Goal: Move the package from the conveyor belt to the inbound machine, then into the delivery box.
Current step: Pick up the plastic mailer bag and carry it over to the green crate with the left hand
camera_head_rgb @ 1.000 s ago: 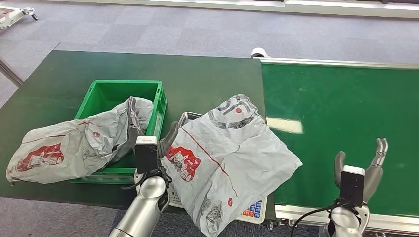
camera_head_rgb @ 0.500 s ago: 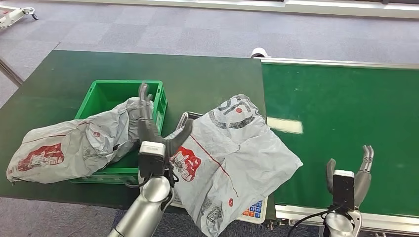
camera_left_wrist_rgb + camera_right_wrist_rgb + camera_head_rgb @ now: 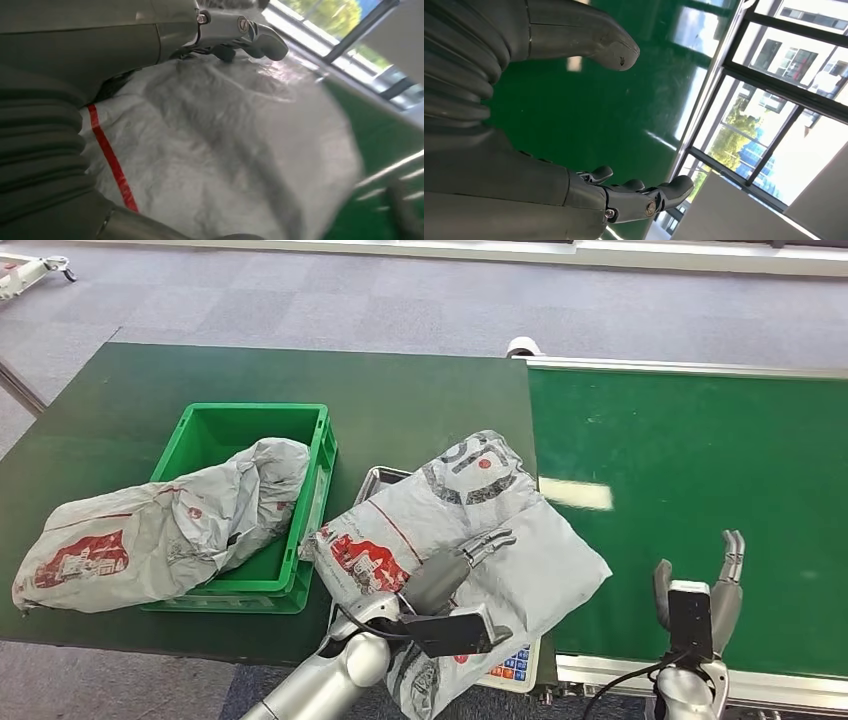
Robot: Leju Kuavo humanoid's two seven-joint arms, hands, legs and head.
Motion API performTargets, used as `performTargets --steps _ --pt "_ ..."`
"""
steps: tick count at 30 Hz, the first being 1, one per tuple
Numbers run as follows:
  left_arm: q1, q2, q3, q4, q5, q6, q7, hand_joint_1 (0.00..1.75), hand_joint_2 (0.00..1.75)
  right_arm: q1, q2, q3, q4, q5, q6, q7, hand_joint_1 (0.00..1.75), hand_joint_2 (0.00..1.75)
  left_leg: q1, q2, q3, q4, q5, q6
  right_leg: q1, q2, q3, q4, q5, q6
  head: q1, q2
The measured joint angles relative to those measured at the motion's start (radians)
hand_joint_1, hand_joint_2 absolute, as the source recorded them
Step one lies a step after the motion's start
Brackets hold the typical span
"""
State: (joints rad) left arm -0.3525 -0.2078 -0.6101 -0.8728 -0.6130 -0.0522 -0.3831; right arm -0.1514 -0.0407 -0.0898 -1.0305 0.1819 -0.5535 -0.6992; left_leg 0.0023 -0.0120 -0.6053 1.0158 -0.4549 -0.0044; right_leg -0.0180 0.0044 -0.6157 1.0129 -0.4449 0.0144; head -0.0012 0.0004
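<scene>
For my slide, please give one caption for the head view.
Left hand reaches over the grey package on the scale; right hand open.

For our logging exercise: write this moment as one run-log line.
left hand: moving over package | right hand: open over conveyor belt

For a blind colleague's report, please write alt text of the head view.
The left hand moves over a grey package covering the inbound machine. Beside it, a second grey package hangs out of a green delivery box. The right hand is open over the green conveyor belt.
</scene>
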Motion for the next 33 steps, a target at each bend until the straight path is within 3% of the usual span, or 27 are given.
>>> performTargets --steps 3,7,8,11,12,16,20,28,30,33 --pt "-0.03 -0.012 -0.003 0.088 -0.074 0.054 0.073 0.0 0.0 -0.001 0.003 -0.011 0.004 0.016 0.002 0.0 0.0 1.75 0.0 0.0 0.0 0.0 0.0 0.0 0.0 0.0 0.0 0.0 0.0 0.0 0.0 0.0" --pt "-0.065 -0.025 -0.003 0.164 -0.114 0.09 0.108 0.0 0.0 -0.002 0.01 -0.025 0.005 0.031 0.007 0.0 0.0 1.75 0.0 0.0 0.001 0.0 0.0 0.0 0.0 0.0 0.002 0.0 0.0 0.0 0.0 0.0" --pt "-0.07 -0.026 -0.003 0.175 -0.124 0.097 0.114 0.24 0.0 -0.003 0.011 -0.028 0.005 0.035 0.009 0.0 0.0 1.75 0.0 0.0 0.001 0.0 0.0 0.0 0.0 0.0 0.002 0.0 0.0 0.0 0.0 0.0" --pt "-0.078 -0.03 -0.003 0.197 -0.162 0.109 0.121 1.55 0.0 -0.004 0.017 -0.043 0.005 0.052 0.024 0.0 0.0 1.75 0.0 0.0 0.003 0.0 0.0 0.0 0.0 0.0 0.004 0.0 0.0 0.0 0.0 0.0" --pt "-0.079 -0.03 -0.002 0.201 -0.173 0.109 0.116 1.75 0.0 -0.004 0.019 -0.048 0.005 0.058 0.029 0.0 0.0 1.75 0.0 0.0 0.003 0.0 0.0 0.0 0.0 0.0 0.004 0.0 0.0 0.0 0.0 0.0" --pt "-0.074 -0.03 0.004 0.201 -0.204 0.112 0.066 1.75 0.0 -0.002 0.026 -0.069 0.005 0.076 0.041 -0.001 0.0 1.75 0.0 0.0 0.004 0.0 0.0 0.0 0.0 0.0 0.005 0.0 0.0 0.0 0.0 0.0" --pt "-0.066 -0.03 0.014 0.191 -0.226 0.126 0.047 1.75 1.75 -0.001 0.029 -0.076 0.005 0.085 0.042 -0.002 0.0 1.75 0.0 0.0 0.005 0.0 0.0 0.0 0.0 -0.001 0.006 0.0 0.0 0.0 0.0 0.0" --pt "-0.064 -0.032 0.024 0.19 -0.264 0.164 0.025 1.75 1.75 -0.002 0.032 -0.081 0.005 0.08 0.041 -0.002 0.0 1.75 0.0 0.0 0.004 0.0 0.0 0.0 0.0 -0.001 0.006 0.0 0.0 0.0 0.0 0.0" --pt "-0.063 -0.033 0.029 0.189 -0.267 0.171 0.019 1.65 1.75 -0.003 0.032 -0.081 0.005 0.08 0.041 -0.002 0.0 1.75 0.0 0.0 0.004 0.0 0.0 0.0 0.0 -0.001 0.006 0.0 0.0 0.0 0.0 0.0" --pt "-0.059 -0.034 0.036 0.188 -0.268 0.174 0.017 0.76 1.75 -0.004 0.032 -0.081 0.005 0.079 0.041 -0.002 0.0 1.75 0.0 0.0 0.005 0.0 0.0 0.0 0.0 -0.001 0.006 0.0 0.0 0.0 0.0 0.0"
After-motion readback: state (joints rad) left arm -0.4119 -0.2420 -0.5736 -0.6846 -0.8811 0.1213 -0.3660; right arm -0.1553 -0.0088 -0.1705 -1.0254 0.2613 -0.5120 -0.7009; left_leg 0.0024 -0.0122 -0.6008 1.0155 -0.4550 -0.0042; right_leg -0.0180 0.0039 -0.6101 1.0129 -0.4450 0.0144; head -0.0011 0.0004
